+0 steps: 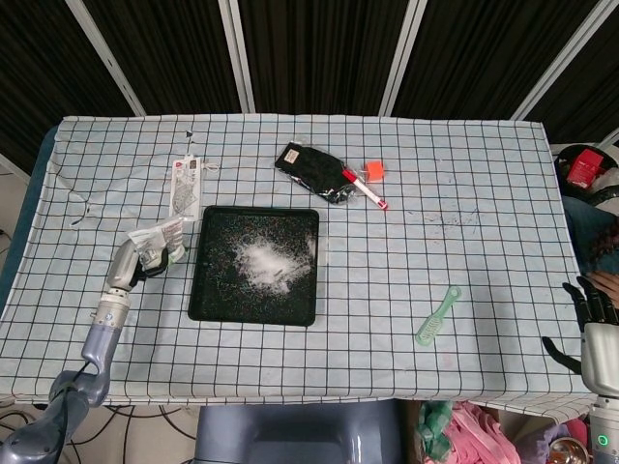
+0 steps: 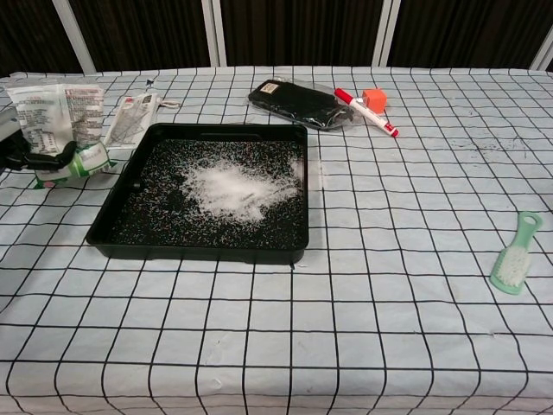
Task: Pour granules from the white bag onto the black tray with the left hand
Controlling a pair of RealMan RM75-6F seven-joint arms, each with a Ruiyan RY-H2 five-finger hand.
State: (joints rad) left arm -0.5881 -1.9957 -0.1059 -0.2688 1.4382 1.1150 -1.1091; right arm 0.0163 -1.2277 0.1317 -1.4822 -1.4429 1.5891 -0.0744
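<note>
While your left robot hand (image 1: 133, 259) is gripping the white bag (image 2: 57, 118) upright just left of the black tray (image 1: 196, 302), the granule heap (image 2: 229, 188) is lying rightward.

Matt checked cloth (image 2: 415, 346) covers the counter, lightly creased. The black tray (image 2: 117, 226) looks like smooth, slightly glossy plastic, dusted with fine white granules (image 2: 229, 190). The white bag (image 2: 56, 117) is crinkly printed film. The green brush (image 2: 516, 252) at near right looks plastic.
</note>
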